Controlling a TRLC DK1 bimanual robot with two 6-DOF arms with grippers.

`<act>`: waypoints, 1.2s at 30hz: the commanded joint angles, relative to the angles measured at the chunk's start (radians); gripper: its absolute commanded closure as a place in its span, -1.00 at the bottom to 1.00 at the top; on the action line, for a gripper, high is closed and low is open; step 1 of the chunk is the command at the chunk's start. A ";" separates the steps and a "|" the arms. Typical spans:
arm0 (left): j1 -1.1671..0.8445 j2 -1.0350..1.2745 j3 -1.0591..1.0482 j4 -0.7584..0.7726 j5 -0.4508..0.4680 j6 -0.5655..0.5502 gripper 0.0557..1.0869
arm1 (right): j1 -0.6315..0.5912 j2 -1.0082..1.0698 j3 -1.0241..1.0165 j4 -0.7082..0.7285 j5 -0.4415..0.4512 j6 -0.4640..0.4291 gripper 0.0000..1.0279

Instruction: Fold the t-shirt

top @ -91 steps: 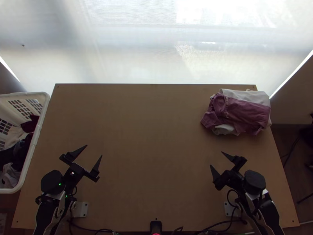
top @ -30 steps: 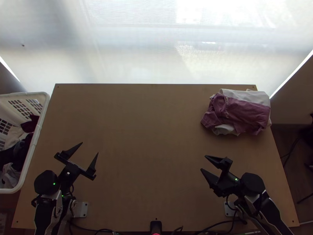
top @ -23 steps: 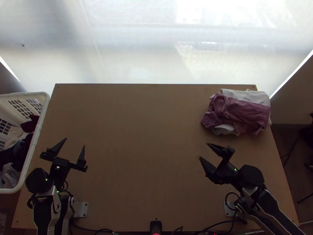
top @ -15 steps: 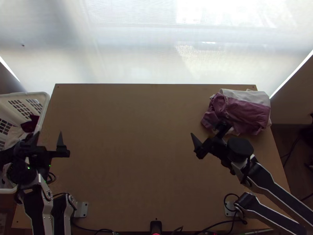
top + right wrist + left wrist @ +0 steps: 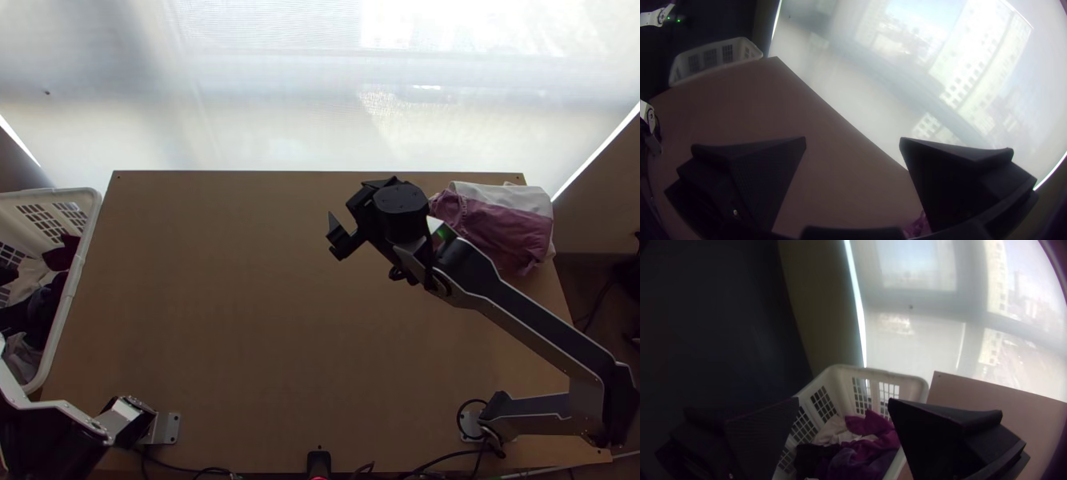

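Over on the table, taken as a clock face in the top view, the laundry basket is sitting at nine o'clock, holding loose clothes. The t-shirt is probably lying among them, though which piece it is I can't tell. The left gripper is facing the basket, its fingers standing wide apart and gripping nothing. The right gripper is also gaping and empty, hanging just past twelve o'clock. At two o'clock a pink-and-white pile is lying folded.

The pick looks like the first risk: the clothes are bunching together, so a deep pinch could be bringing up two pieces, and a shallow one could be slipping off. One left finger is lining up with the basket's rim, so a straight plunge could be knocking it. The right arm is passing over the pile's edge; swinging back low, it could be dragging those folds loose.
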 commanded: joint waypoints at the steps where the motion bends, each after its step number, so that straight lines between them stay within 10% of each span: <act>1: 0.123 0.309 0.162 -0.042 0.015 0.082 -0.89 | 0.039 0.194 0.344 -0.126 -0.015 -0.015 -0.91; 13: 0.147 0.496 0.192 0.096 -0.077 0.131 -0.90 | 0.044 0.367 0.536 -0.238 -0.018 0.047 -0.91; 20: 0.186 0.715 0.357 -0.266 -0.080 0.306 -0.90 | 0.059 0.381 0.550 -0.275 -0.016 0.079 -0.91; 36: 0.291 0.904 0.600 -0.533 -0.074 0.604 -0.90 | 0.070 0.373 0.553 -0.310 -0.024 0.113 -0.89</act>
